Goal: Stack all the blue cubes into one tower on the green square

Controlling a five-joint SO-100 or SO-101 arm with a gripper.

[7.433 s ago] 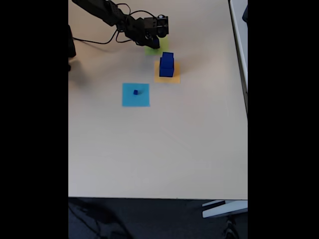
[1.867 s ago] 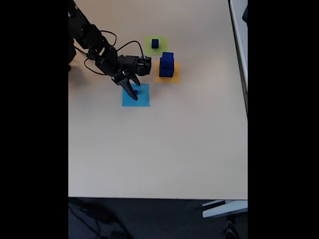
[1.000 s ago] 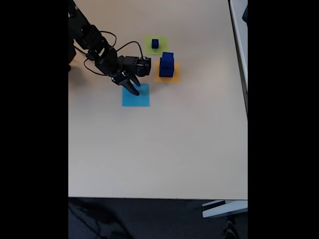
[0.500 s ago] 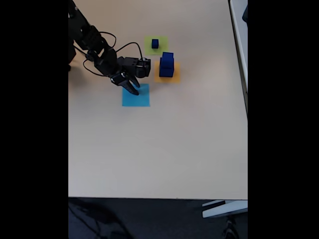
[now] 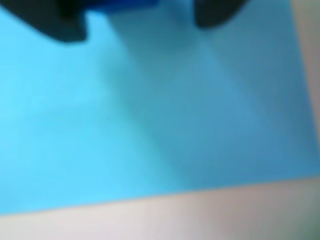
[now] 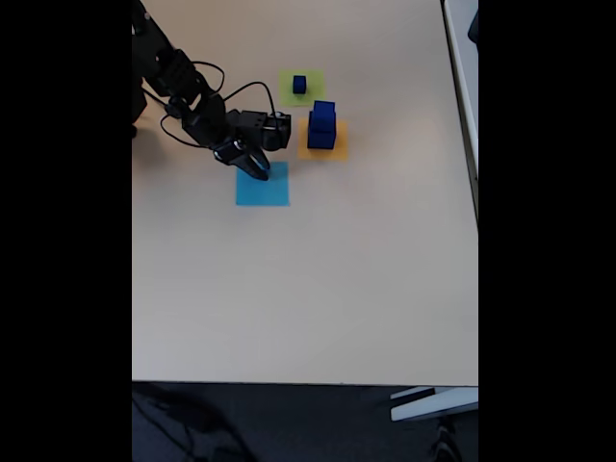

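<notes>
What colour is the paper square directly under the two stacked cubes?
Orange-yellow. The paper square under the two stacked cubes shows best in the fixed view.

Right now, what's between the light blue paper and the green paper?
In the fixed view, bare table and a loop of the arm's black cable lie between the light blue square and the green square. No cube sits there.

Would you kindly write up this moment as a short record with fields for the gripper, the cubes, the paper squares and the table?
gripper: gripper over the light blue square, fingers on either side of a small blue cube
green square: green square bears one blue cube
orange square: orange square bears a two-cube stack
table: beige table
</notes>
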